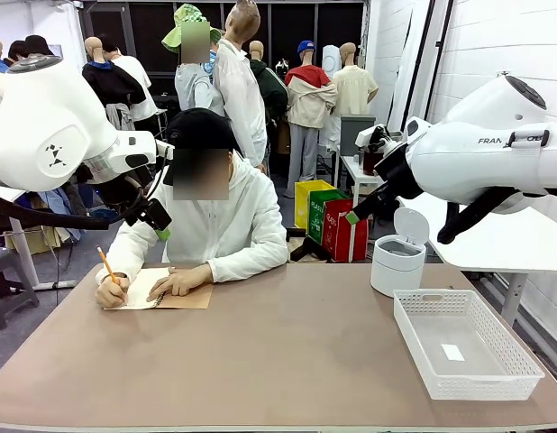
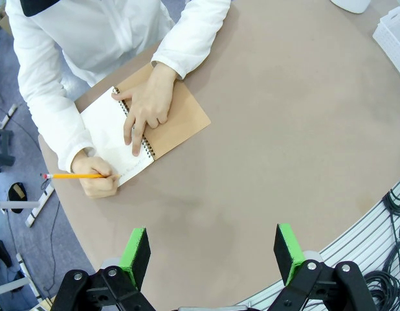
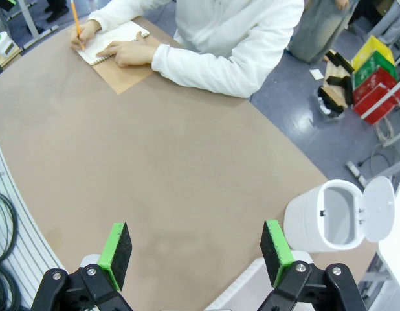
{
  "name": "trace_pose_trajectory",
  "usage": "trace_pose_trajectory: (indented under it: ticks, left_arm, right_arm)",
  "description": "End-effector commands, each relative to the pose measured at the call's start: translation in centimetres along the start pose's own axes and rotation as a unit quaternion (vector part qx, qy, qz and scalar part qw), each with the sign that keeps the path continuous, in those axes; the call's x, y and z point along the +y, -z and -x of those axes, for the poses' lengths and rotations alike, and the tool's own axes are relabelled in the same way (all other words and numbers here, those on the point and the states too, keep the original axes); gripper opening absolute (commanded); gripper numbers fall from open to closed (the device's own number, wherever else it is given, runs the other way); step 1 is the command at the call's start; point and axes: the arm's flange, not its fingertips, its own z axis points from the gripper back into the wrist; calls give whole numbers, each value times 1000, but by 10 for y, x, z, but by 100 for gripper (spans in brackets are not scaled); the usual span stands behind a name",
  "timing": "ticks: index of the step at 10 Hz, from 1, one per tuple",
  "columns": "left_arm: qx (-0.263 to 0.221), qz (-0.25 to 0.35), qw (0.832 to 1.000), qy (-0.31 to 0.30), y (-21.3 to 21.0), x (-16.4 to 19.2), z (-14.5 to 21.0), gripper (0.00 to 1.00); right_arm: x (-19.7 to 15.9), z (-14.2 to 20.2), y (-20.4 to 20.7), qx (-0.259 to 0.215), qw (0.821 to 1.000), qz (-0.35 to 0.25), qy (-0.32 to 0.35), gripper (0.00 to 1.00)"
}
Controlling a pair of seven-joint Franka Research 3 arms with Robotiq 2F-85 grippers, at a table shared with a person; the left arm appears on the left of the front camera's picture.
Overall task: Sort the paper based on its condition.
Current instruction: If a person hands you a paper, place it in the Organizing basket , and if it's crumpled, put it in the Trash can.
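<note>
Green pads up front: my left hand [image 2: 211, 249] and right hand [image 3: 195, 251] are both spread wide with nothing between the fingers, hovering above the worktop [image 2: 284, 129]. The only paper [image 2: 109, 139] I can point at is the open page of the notebook [image 2: 184, 120]. It's well ahead of the left hand, under the person's palm while they write with a pencil [image 2: 74, 175].

My read is that this is a waiting step. I'd hang back high, clear of those sleeves, until a sheet comes free. A thin sheet flat on the worktop is a pain, so I'd go for an edge or take it mid-air.

Containers: the white bin [image 3: 329, 223] is just beside the right hand, lid flipped up, and the inside looks bare. The mesh basket [image 1: 412, 338], on the right hand's side, holds just a small white label [image 1: 452, 352]. I'm guessing good sheets go in one and ruined ones in the other.
</note>
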Motion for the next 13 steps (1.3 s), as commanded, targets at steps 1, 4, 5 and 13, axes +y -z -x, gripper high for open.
trace_pose_trajectory:
  ticks: [1,4,5,13]
  left_arm:
    - [-3,0,1000,-1,0,1,0,100]
    - [-3,0,1000,-1,0,1,0,100]
    - [-3,0,1000,-1,0,1,0,100]
    - [-3,0,1000,-1,0,1,0,100]
  right_arm:
    - [-1,0,-1,5,1000,1,-4,100]
    - [-1,0,-1,5,1000,1,-4,100]
    - [-1,0,-1,5,1000,1,-4,100]
    - [-1,0,-1,5,1000,1,-4,100]
